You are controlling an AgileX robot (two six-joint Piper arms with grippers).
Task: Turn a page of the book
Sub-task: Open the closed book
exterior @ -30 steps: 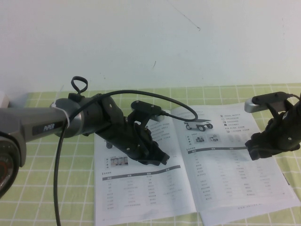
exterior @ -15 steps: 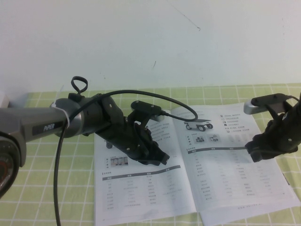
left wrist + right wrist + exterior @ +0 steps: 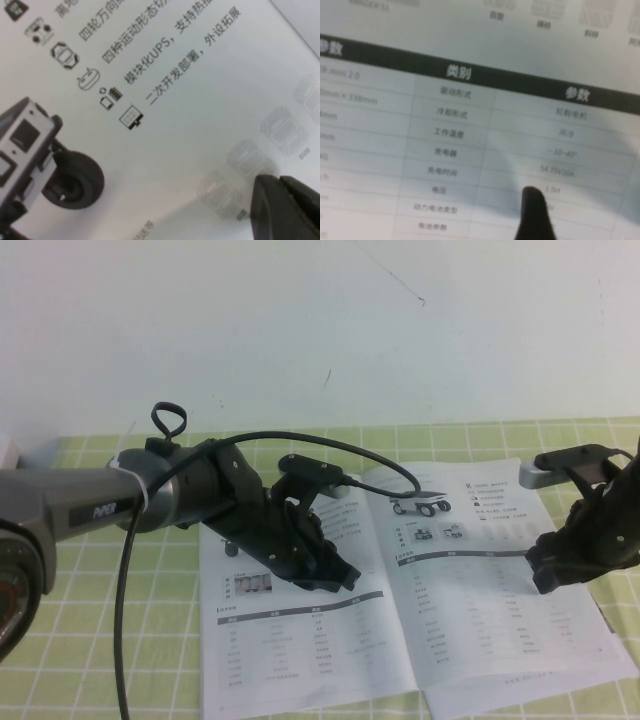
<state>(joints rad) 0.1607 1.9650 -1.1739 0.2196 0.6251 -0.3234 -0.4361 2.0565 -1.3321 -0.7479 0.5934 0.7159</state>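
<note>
The book (image 3: 300,650) lies open on the green checked cloth, its white pages printed with vehicle pictures and grey tables. The page (image 3: 480,630) is the right-hand leaf, with a four-wheeled cart picture (image 3: 420,507) near its top; it lies flat. My left gripper (image 3: 340,578) is shut and sits low over the left leaf beside the spine; in the left wrist view (image 3: 280,182) its closed tips hover just over faint icons, with a wheeled cart picture (image 3: 45,165) nearby. My right gripper (image 3: 545,578) is low over the page's table near its right edge; it also shows in the right wrist view (image 3: 535,215).
The green checked cloth (image 3: 120,640) covers the table around the book. A white wall (image 3: 320,330) rises behind. A black cable (image 3: 300,440) loops from the left arm over the book's top. A pale object (image 3: 8,452) sits at the far left edge.
My right gripper has slid a little toward the near side across the right-hand page. The left arm and the book have not visibly moved.
</note>
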